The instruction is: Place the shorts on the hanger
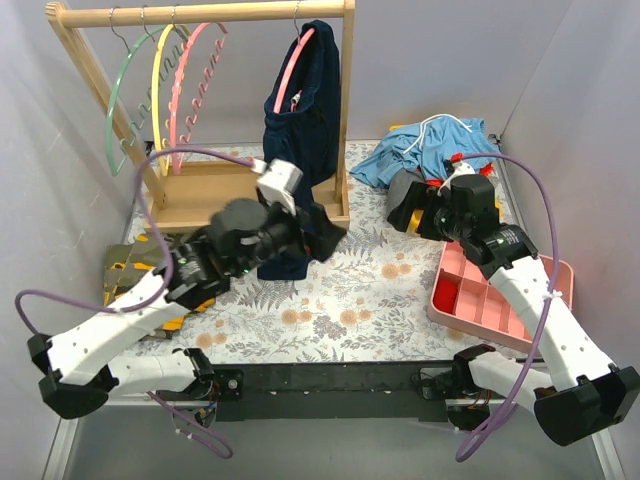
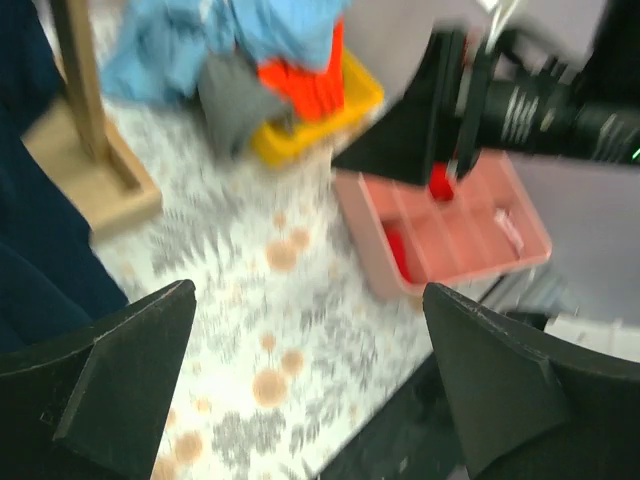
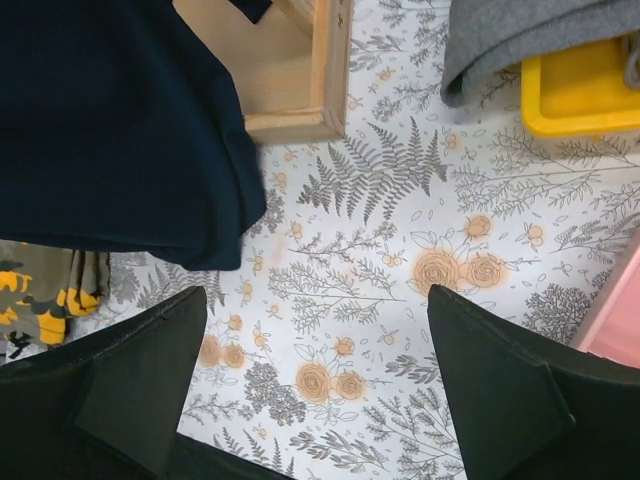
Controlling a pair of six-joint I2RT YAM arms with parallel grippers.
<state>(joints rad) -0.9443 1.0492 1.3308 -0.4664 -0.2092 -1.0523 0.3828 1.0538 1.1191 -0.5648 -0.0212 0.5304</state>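
Note:
The navy shorts [image 1: 308, 110] hang draped over a pink hanger [image 1: 295, 62] hooked on the rack's rail; their lower end reaches the table [image 1: 330, 290]. A second pink hanger [image 1: 192, 85] with a scalloped bar hangs empty further left. My left gripper [image 1: 303, 238] is open and empty at the shorts' lower end; its wrist view [image 2: 310, 385] shows the shorts [image 2: 40, 240] at the left edge. My right gripper [image 1: 407, 215] is open and empty over the floral table. In its wrist view [image 3: 318, 390] the shorts' hem [image 3: 120, 130] lies at upper left.
The wooden rack [image 1: 200, 12] also carries a green hanger [image 1: 120, 100] and a yellow hanger [image 1: 158, 90]. A light-blue garment [image 1: 430, 150] lies back right, a pink compartment tray [image 1: 490, 295] right, a camouflage cloth [image 1: 130, 270] left. The rack base [image 3: 300, 70] is near the shorts.

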